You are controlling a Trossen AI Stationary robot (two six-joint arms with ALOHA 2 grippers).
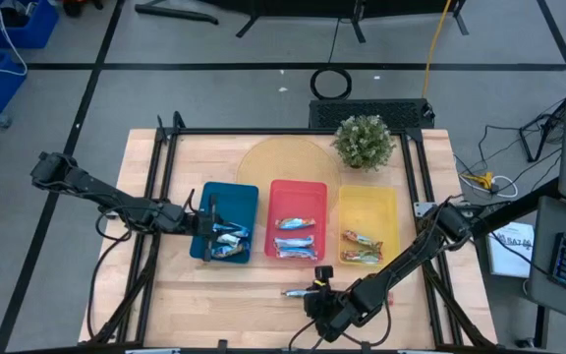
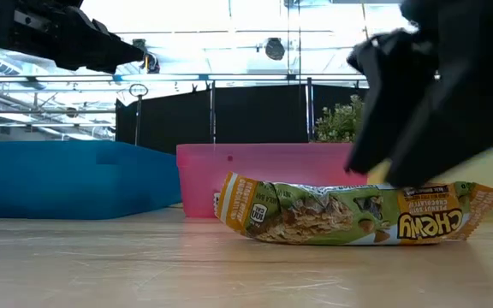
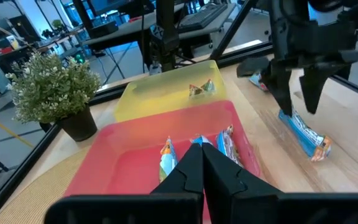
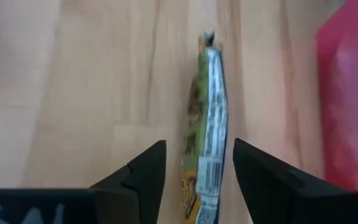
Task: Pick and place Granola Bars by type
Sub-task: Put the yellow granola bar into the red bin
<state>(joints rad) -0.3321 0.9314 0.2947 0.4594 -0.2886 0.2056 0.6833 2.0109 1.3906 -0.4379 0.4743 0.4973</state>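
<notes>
One granola bar [image 2: 349, 214] in a green and orange wrapper lies flat on the table in front of the red tray [image 1: 297, 187]. My right gripper [image 4: 199, 146] is open and slants down over it, one finger on each long side, apart from the wrapper. My left gripper [image 3: 202, 163] is shut with nothing in it and hovers level over the left part of the blue tray [image 1: 234, 194]. Silvery-blue bars [image 1: 229, 239] lie in the blue tray, several bars [image 1: 295, 236] in the red tray, and two orange-red ones [image 1: 362, 246] in the yellow tray [image 1: 369, 197].
A potted plant [image 1: 365, 141] stands at the table's far edge behind the yellow tray, next to a round wooden mat [image 1: 283, 157]. The three trays stand side by side across the table's middle. Bare wood lies to the left of the loose bar [image 1: 298, 292].
</notes>
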